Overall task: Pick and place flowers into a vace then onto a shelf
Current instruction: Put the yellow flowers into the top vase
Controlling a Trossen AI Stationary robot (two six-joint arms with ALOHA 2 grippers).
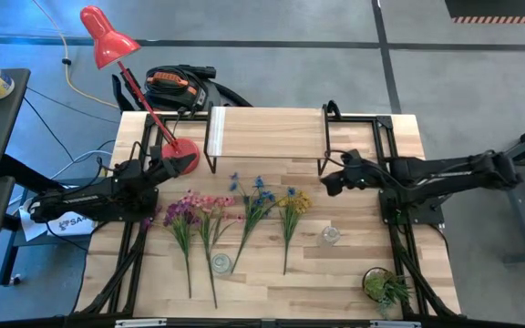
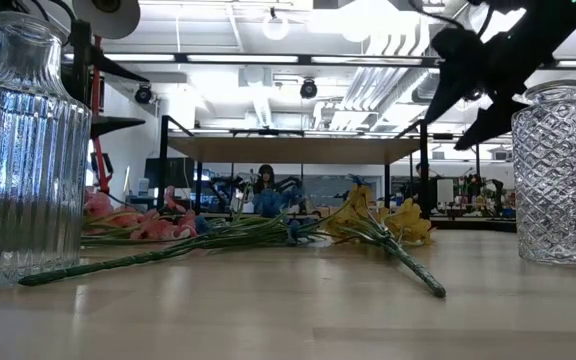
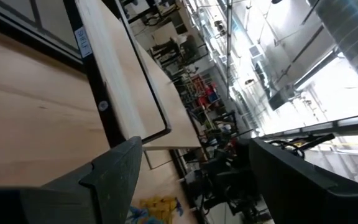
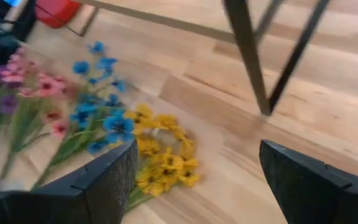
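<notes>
Four flower sprigs lie side by side on the tabletop, blooms toward the far edge: purple [image 1: 179,217], pink [image 1: 211,211], blue [image 1: 257,202] and yellow [image 1: 291,206]. The right wrist view shows the yellow blooms [image 4: 160,152] and blue blooms [image 4: 104,115] ahead. Two clear glass vases stand on the table, one ribbed [image 1: 220,264], one cut-glass [image 1: 330,236]. The shelf [image 1: 267,135] stands at the far edge. My left gripper [image 1: 188,162] [image 3: 194,149] hovers open left of the shelf. My right gripper [image 1: 328,180] [image 4: 197,149] hovers open above the table, right of the yellow sprig.
A red desk lamp [image 1: 108,38] rises from its base [image 1: 182,150] at the far left of the table, close to my left gripper. A small green potted plant [image 1: 386,288] sits at the near right corner. The shelf's black legs [image 4: 253,56] stand close ahead of my right gripper.
</notes>
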